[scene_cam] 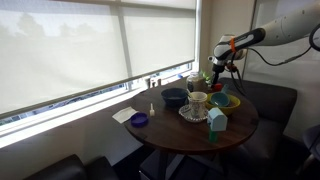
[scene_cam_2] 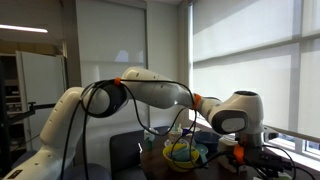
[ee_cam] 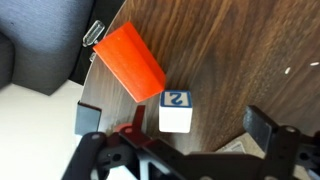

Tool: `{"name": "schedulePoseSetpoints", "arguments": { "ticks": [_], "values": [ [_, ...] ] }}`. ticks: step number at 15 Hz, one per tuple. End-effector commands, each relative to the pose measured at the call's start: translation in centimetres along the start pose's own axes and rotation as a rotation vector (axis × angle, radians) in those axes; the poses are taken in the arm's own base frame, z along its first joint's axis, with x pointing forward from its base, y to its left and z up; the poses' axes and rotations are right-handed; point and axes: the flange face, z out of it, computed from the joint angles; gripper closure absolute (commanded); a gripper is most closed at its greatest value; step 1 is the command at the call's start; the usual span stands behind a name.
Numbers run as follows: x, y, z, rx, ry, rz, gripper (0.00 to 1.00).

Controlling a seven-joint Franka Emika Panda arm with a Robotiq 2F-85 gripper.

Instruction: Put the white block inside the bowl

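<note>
In the wrist view a white block [ee_cam: 175, 112] with a blue "2" on its side face stands on the dark wooden table [ee_cam: 230, 50]. It lies between my open gripper's [ee_cam: 176, 126] two fingers, closer to the left one, and I cannot tell whether they touch it. An orange block [ee_cam: 130, 60] lies just beyond it. In an exterior view my gripper [scene_cam: 222, 72] hangs over the far side of the round table [scene_cam: 180, 130]. A dark blue bowl [scene_cam: 174, 97] and a yellow bowl [scene_cam: 224, 101] stand there. The block is too small to make out in both exterior views.
A cup on a plate [scene_cam: 196, 104] stands mid-table, a teal carton [scene_cam: 216, 123] near the front and a purple object beside a napkin [scene_cam: 139, 120] at the window side. A metal clip [ee_cam: 95, 33] lies at the table edge. Dark seats surround the table.
</note>
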Motion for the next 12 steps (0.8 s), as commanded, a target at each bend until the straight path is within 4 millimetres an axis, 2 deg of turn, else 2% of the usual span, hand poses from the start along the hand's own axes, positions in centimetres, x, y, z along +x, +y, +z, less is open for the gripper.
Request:
{"name": "schedulePoseSetpoints", "arguments": {
  "ticks": [1,2,3,6,12],
  "values": [
    [0.2,0.8,1.9,-0.002,0.072,0.06,0.0],
    [0.2,0.9,2.2,-0.003,0.081,0.076,0.1],
    [0.3,0.9,2.5,-0.004,0.096,0.084,0.28],
    [0.3,0.8,2.4,-0.003,0.12,0.099,0.5],
    [-0.1,0.5,0.1,-0.002,0.107,0.11,0.91]
  ]
}}
